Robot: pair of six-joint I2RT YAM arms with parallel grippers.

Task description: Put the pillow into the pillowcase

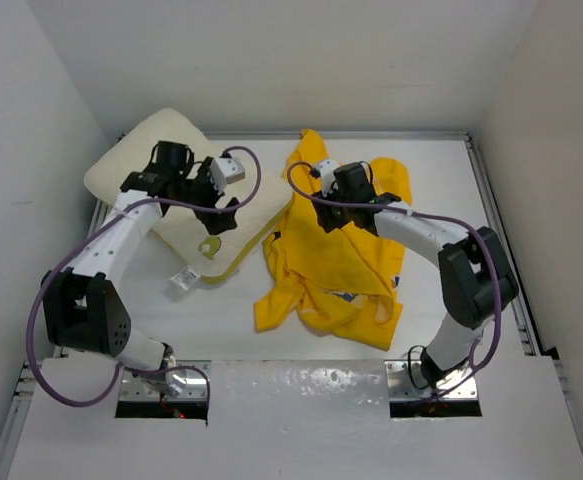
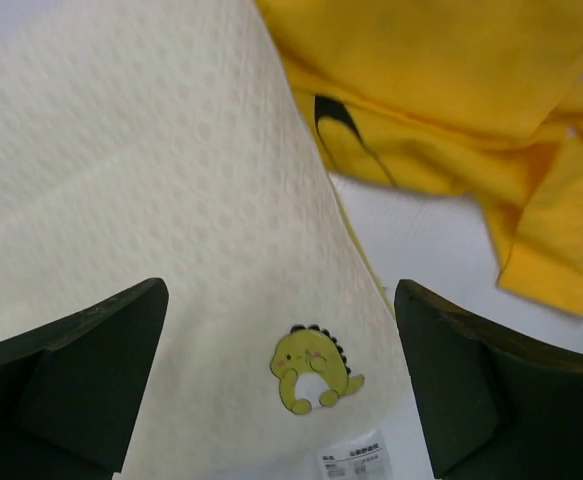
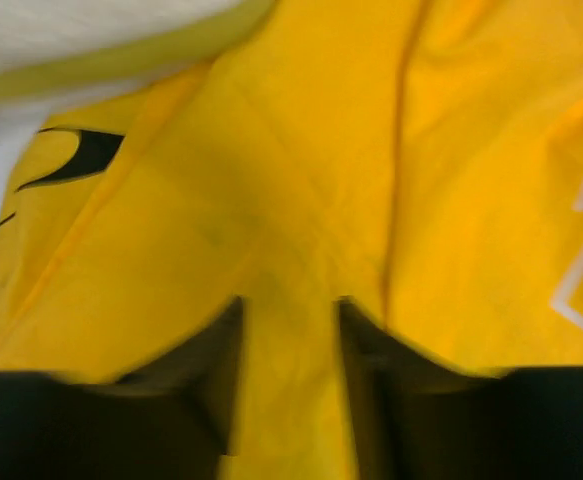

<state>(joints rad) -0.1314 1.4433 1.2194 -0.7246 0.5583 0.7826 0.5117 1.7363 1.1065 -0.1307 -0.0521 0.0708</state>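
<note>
The cream pillow (image 1: pixel 156 130) lies tilted at the back left, with a small green dinosaur patch (image 2: pixel 311 368) and a white tag (image 2: pixel 356 462). My left gripper (image 1: pixel 221 212) hovers open over the pillow's near right corner, its jaws wide apart either side of the patch (image 2: pixel 279 290). The yellow pillowcase (image 1: pixel 341 270) lies crumpled to the right of the pillow, touching its edge; it also shows in the left wrist view (image 2: pixel 421 60). My right gripper (image 1: pixel 333 212) is above the pillowcase's upper part, jaws half open over the yellow fabric (image 3: pixel 289 305).
White walls close in at the back and both sides. A metal rail (image 1: pixel 496 230) runs along the table's right edge. Bare white table (image 1: pixel 211 310) shows in front of the pillow. The pillow's pale yellow edge (image 3: pixel 91 70) lies just left of the right gripper.
</note>
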